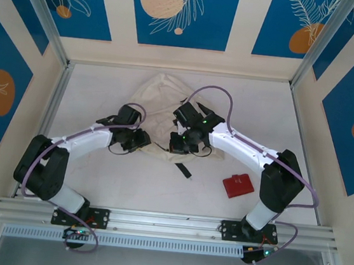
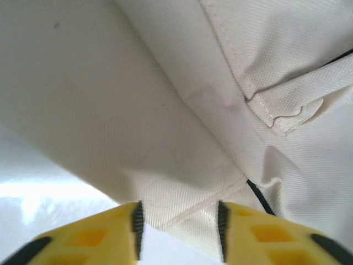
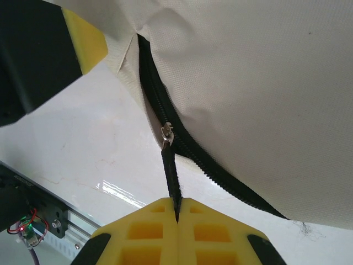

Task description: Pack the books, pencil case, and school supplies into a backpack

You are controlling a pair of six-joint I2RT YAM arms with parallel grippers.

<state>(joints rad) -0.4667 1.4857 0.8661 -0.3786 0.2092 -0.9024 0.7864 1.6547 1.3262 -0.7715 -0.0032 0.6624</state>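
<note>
Now: the left gripper [image 1: 140, 142] sits at the near-left edge of the backpack [image 1: 161, 95]. In the left wrist view its yellow fingers [image 2: 83, 238] stand apart, released. A stitched corner [image 2: 231, 190] of the cream backpack fabric reaches down to the gap between them. Whether either pad touches the cloth cannot be told.

The backpack lies flat and crumpled on the white table [image 1: 107, 182], beyond both grippers. A short black strip [image 1: 183, 170] lies on the table just off the backpack's near edge.

The right gripper [image 1: 180, 146] is at the backpack's near-right edge, near the left one. In the right wrist view its fingers are clenched together on the black zipper pull [image 3: 172, 182] (the strap runs straight down from the metal slider [image 3: 167, 135] into the closed pads). The black zipper track [image 3: 209, 165] follows the backpack's edge from the slider toward the lower right.

A red flat item [image 1: 238, 185] lies on the table to the right of the backpack, well apart from it.
</note>
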